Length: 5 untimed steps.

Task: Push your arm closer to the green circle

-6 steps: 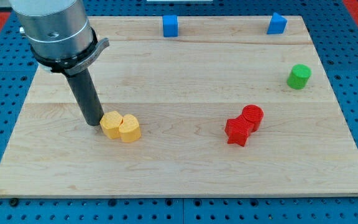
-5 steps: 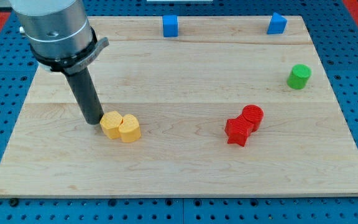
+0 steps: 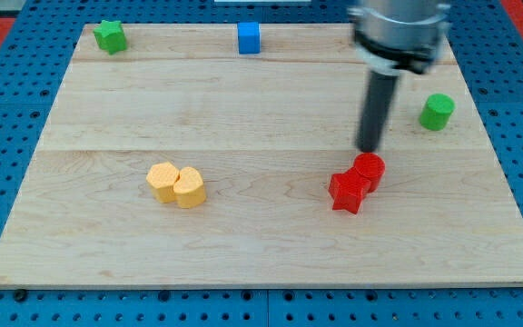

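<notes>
The green circle [image 3: 437, 111] is a short green cylinder near the board's right edge, in the upper half. My tip [image 3: 369, 149] rests on the board to its left and a little lower, some way apart from it. The tip is just above the red circle [image 3: 369, 169], which touches a red star [image 3: 348, 191]. The rod rises to the arm's grey body at the view's top.
Two yellow blocks [image 3: 176, 184] sit together at the lower left. A blue cube [image 3: 249, 37] stands at the top middle and a green star [image 3: 110, 35] at the top left corner. The wooden board [image 3: 261, 245] lies on a blue pegboard.
My arm has swept from beside the yellow blocks at the left to the right side, above the red blocks. The green star is now uncovered; the blue block at top right is hidden behind the arm.
</notes>
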Available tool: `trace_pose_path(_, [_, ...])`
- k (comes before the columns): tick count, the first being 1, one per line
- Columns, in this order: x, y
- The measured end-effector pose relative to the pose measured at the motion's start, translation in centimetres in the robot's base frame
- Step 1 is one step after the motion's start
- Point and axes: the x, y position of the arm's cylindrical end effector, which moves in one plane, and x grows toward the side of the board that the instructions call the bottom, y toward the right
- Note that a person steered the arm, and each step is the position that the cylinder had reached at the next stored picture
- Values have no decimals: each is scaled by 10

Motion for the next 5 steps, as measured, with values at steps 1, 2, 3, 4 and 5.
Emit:
trace_pose_path(1, [0,80])
trace_pose_path(2, [-31,112])
trace_pose_path(3, [-59,106])
trace_pose_path(4, [-70,74])
trace_pose_path(5, [-66,69])
